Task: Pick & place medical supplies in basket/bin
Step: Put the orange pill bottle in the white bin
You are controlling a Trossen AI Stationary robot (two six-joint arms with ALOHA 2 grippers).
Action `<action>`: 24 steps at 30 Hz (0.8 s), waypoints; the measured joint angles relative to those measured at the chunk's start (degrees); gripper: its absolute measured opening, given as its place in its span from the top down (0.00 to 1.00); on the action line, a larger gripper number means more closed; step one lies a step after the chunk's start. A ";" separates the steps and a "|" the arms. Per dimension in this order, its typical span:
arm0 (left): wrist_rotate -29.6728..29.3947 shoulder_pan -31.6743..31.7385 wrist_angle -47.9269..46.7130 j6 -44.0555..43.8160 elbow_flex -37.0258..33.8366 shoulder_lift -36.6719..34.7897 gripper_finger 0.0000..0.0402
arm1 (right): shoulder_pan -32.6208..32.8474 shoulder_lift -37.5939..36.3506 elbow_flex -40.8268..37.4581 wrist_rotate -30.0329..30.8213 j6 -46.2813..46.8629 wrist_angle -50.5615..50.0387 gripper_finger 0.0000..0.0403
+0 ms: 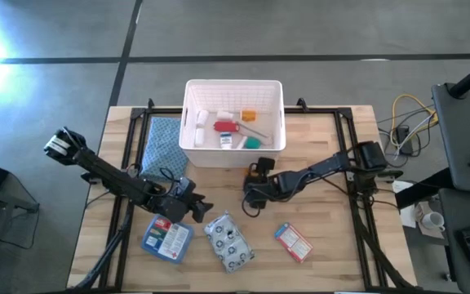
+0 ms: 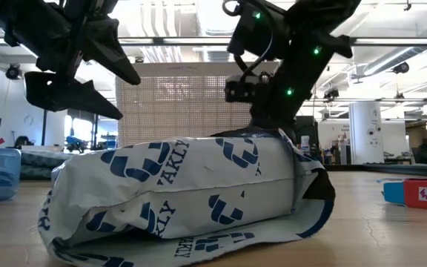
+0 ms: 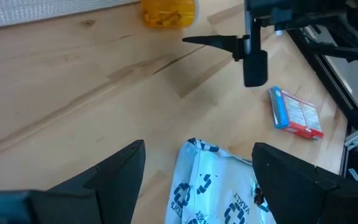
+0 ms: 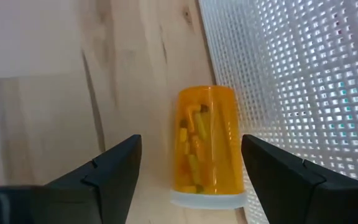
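Just beside the white slotted basket (image 1: 233, 122), the right gripper (image 4: 188, 180) is reaching low over the wooden table (image 1: 333, 245) with its jaws spread wide and gripping nothing. An orange pill bottle (image 4: 205, 144) is lying on its side directly ahead of them, centred in the gap between the two fingers and pressed close against the basket wall, which probably explains the low, level approach. The bottle is lying forward of the fingertips, not yet between them. Off to the side, the left gripper (image 3: 194, 171) is hanging above the table, its jaws likewise wide open and empty, with the spotted white pouch (image 3: 219, 183) lying just ahead between its fingers. A red-and-white flat packet (image 1: 293, 242) is lying well apart from both grippers, while several supplies are already sitting inside the basket.
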 joint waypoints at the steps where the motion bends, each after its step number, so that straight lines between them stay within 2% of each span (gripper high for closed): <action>1: -0.01 0.00 0.02 0.01 0.00 0.00 0.32 | -0.11 0.10 0.03 0.08 -0.02 -0.02 0.34; 6: 0.00 0.00 -0.11 -0.20 0.00 0.00 0.32 | -0.73 1.36 0.06 -1.11 4.17 0.01 0.35; 12: 0.00 0.00 -0.13 -0.20 0.00 0.00 0.32 | -2.07 2.36 0.24 -13.04 11.26 0.28 0.38; 19: 0.00 0.00 -0.13 -0.20 -0.02 0.00 0.32 | -1.64 1.25 0.16 -15.53 14.54 -0.04 0.44; 24: 0.02 0.00 -0.15 -0.22 -0.06 0.00 0.32 | -1.48 0.71 2.30 -19.76 17.25 -0.11 0.48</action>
